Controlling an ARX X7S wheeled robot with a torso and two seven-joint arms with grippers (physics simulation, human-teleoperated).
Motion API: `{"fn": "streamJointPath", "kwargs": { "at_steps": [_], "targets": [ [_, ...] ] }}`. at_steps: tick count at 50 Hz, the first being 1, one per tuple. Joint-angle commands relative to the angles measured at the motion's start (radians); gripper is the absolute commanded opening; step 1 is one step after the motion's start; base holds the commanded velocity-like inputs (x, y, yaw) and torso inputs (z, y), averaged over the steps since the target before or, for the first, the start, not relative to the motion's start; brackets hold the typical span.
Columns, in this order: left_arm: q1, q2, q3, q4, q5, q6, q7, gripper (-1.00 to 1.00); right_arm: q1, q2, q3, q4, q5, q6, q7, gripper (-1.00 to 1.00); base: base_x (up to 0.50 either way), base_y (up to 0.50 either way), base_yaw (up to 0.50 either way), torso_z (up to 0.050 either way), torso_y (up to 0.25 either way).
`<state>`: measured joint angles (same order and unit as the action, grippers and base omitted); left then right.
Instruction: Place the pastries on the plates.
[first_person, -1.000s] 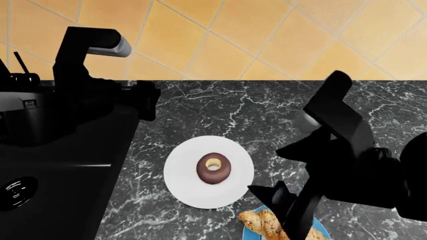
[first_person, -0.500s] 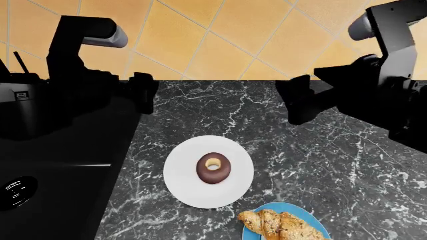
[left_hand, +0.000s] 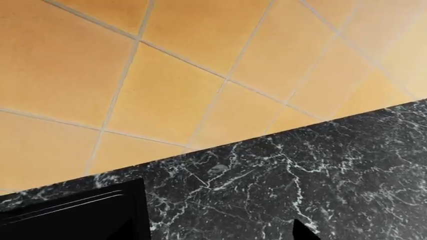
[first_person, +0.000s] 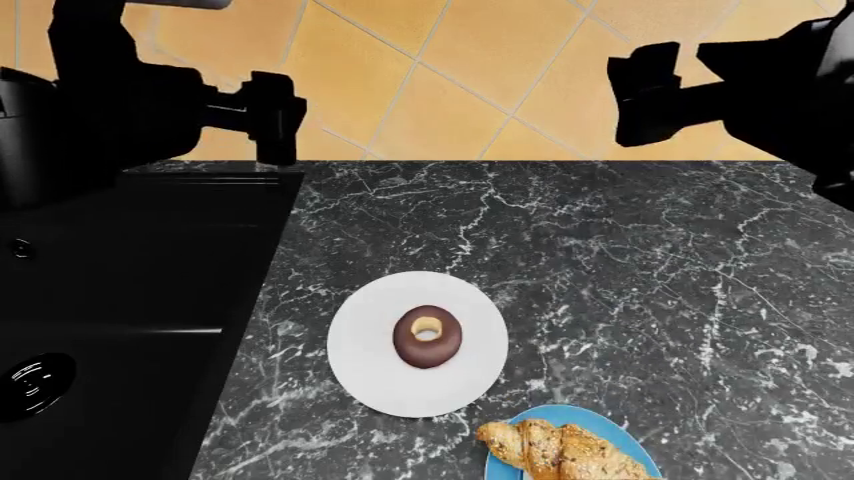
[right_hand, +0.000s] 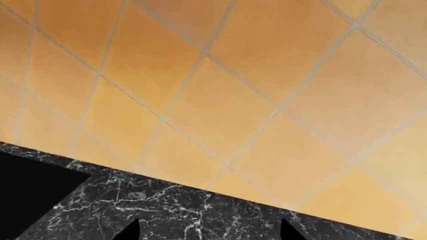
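Observation:
The chocolate-glazed donut (first_person: 427, 337) lies in the middle of the white plate (first_person: 367, 352). At the head view's lower edge the golden croissant (first_person: 561, 448) rests on the blue-rimmed plate (first_person: 574, 410), partly cut off by the frame. My left gripper (first_person: 283, 118) hangs high over the counter's back left, open and empty. My right gripper (first_person: 635, 92) is raised at the back right, also open with nothing in it. In the right wrist view only the fingertips (right_hand: 131, 232) show, far apart over marble. Two fingertips show in the left wrist view.
A black sunken basin (first_person: 120, 290) fills the left side, with a round drain (first_person: 34, 378) near the front. The dark marble counter (first_person: 641, 280) runs to the right. An orange tiled wall (first_person: 441, 70) stands behind it.
The right arm has lifted from low over the croissant and blue plate to high at the back right. The left arm has also risen. The pastries have not moved.

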<state>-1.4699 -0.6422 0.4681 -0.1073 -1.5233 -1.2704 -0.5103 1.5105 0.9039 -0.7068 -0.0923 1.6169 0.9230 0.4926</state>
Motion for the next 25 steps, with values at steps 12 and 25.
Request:
{"fn": "streamJointPath", "kwargs": {
  "at_steps": [12,25],
  "targets": [
    [-0.237,0.025,0.027,-0.108,0.019,-0.061,-0.021,1.0,0.104,0.011,0.013,-0.034,-0.108,-0.003,-0.058,1.0,0.0,0.0,0.0,0.0,0.0],
    [-0.289,0.031,0.017,-0.104,-0.01,-0.071,-0.108,1.0,0.049,0.018,0.046,-0.073,-0.182,-0.122,-0.073,1.0,0.0,0.0,0.0,0.0,0.0]
  ]
}}
